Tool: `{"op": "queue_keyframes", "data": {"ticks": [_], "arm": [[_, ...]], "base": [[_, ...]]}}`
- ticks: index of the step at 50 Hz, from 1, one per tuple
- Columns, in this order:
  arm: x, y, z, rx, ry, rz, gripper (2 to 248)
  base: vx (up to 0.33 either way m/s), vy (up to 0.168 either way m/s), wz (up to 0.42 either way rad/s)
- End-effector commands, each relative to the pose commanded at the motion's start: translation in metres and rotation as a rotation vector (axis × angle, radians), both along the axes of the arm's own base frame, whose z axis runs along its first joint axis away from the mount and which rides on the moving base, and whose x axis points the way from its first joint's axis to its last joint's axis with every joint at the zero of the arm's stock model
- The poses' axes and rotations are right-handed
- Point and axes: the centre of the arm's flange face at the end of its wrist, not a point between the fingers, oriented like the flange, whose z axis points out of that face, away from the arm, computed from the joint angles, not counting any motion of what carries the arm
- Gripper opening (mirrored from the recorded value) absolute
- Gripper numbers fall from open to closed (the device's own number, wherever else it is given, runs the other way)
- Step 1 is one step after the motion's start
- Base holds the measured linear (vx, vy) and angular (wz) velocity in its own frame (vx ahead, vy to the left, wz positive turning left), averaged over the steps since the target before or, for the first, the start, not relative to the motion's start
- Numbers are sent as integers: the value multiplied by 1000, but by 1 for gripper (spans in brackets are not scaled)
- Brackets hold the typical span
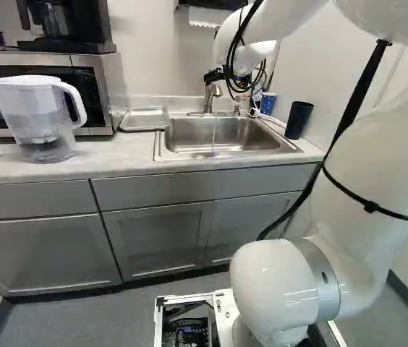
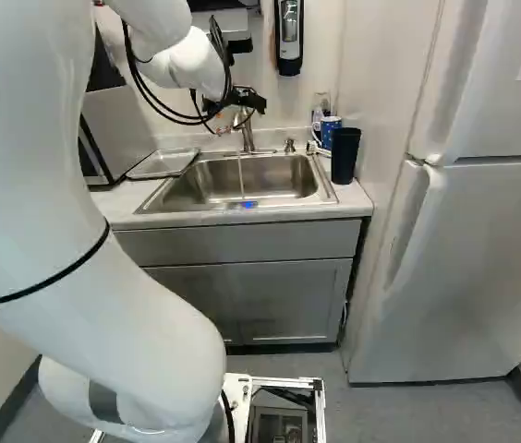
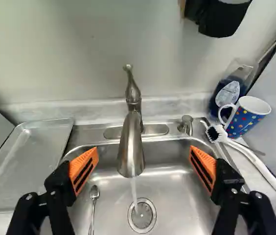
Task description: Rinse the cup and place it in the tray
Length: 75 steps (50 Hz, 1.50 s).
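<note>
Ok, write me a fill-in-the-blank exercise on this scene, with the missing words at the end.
A ____ lies in the sink near the drain.
Water runs down from the ____.
The gripper is ____, not shut.
The metal tray lies between the sink and the ____.
Missing words: spoon; faucet; open; microwave.

Grey rectangular cabinets with recessed panels [image 1: 153, 242] are topped by a pale flat countertop [image 1: 117, 160] and backed by a plain white wall [image 1: 146, 58]; a tall white two-door refrigerator [image 2: 482, 249] is stood on smooth grey flooring [image 2: 427, 406].
</note>
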Motion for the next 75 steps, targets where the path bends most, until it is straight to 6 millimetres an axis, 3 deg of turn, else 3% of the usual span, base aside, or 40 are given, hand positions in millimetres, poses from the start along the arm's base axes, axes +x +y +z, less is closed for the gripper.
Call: {"op": "queue_keyframes", "data": {"ticks": [53, 75], "arm": [[-27, 1, -25, 5, 348, 1, 247], [-31, 1, -27, 5, 396, 1, 247]], "base": [[0, 0, 0], [0, 0, 0]]}}
